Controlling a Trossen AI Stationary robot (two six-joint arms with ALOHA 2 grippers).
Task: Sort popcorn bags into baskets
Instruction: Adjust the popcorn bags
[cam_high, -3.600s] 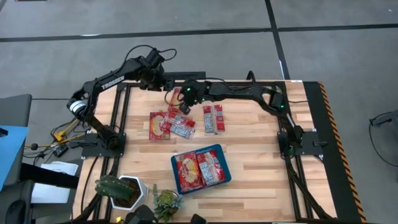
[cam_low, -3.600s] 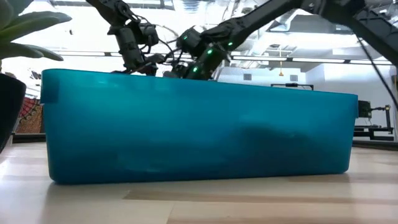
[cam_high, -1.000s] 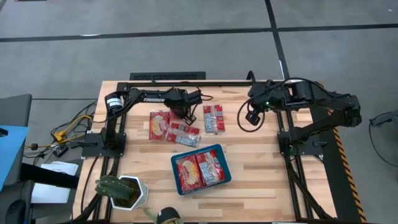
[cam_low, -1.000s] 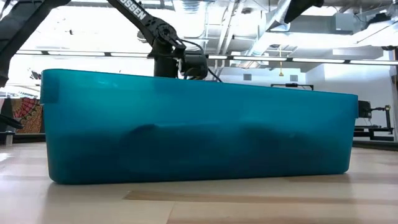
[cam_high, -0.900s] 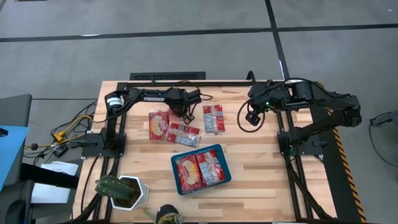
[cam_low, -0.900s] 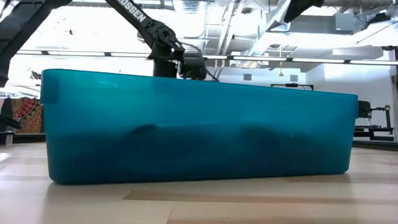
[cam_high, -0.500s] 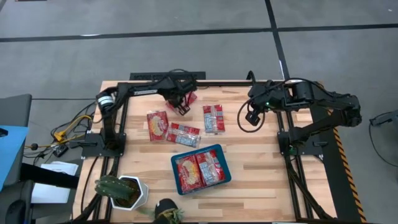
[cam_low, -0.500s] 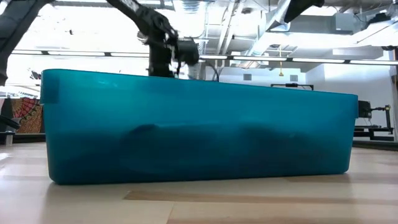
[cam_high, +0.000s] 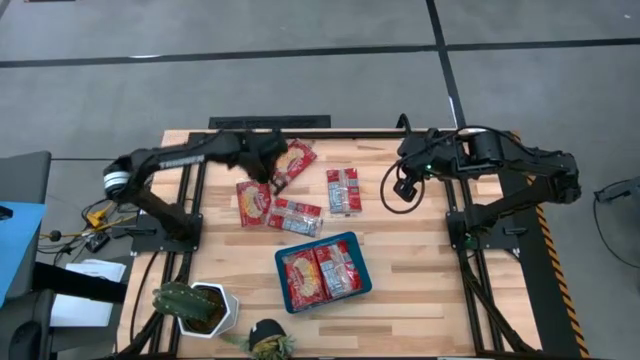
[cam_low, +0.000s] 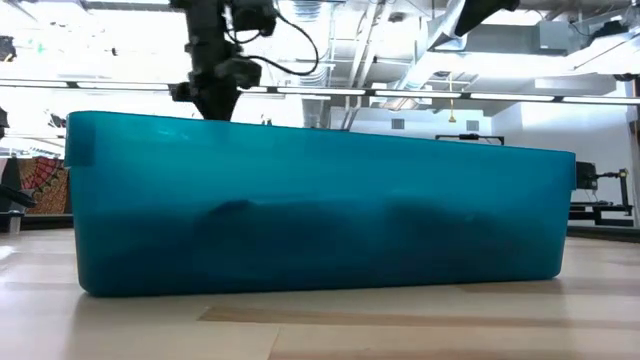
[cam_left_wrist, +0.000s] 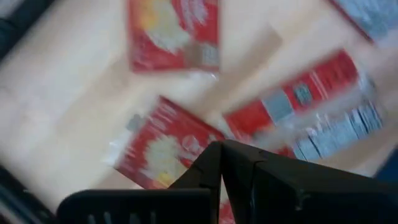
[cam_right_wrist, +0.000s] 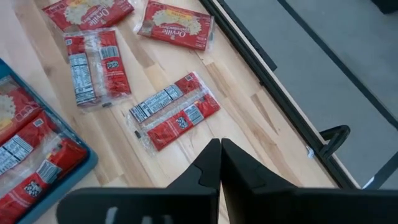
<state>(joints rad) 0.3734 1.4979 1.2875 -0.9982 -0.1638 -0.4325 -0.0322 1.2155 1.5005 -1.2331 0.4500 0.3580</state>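
Note:
Loose red popcorn bags lie flat on the wooden table: one slantwise near the far edge (cam_high: 293, 160) (cam_right_wrist: 177, 25), one at the left (cam_high: 255, 200), one face down, another face down. The teal basket (cam_high: 352, 245) (cam_low: 320, 200) sits nearer the front with bags (cam_high: 320, 272) lying in it. My left gripper (cam_high: 266, 172) (cam_left_wrist: 221, 148) hangs shut, raised over the loose bags with nothing between its fingers. My right gripper (cam_high: 406, 186) (cam_right_wrist: 221, 144) hovers shut, high at the right of the bags.
A white pot with a cactus (cam_high: 195, 305) and a small plant (cam_high: 266, 340) stand at the near left corner. Black frame rails (cam_high: 270, 122) run along the far edge and both sides. Bare wood (cam_high: 420, 270) lies right of the basket.
My left gripper has moved toward the table's near edge. One bag near the far edge has turned a little and now lies there slantwise, apart from the others. The right arm has risen and moved right, away from the bags.

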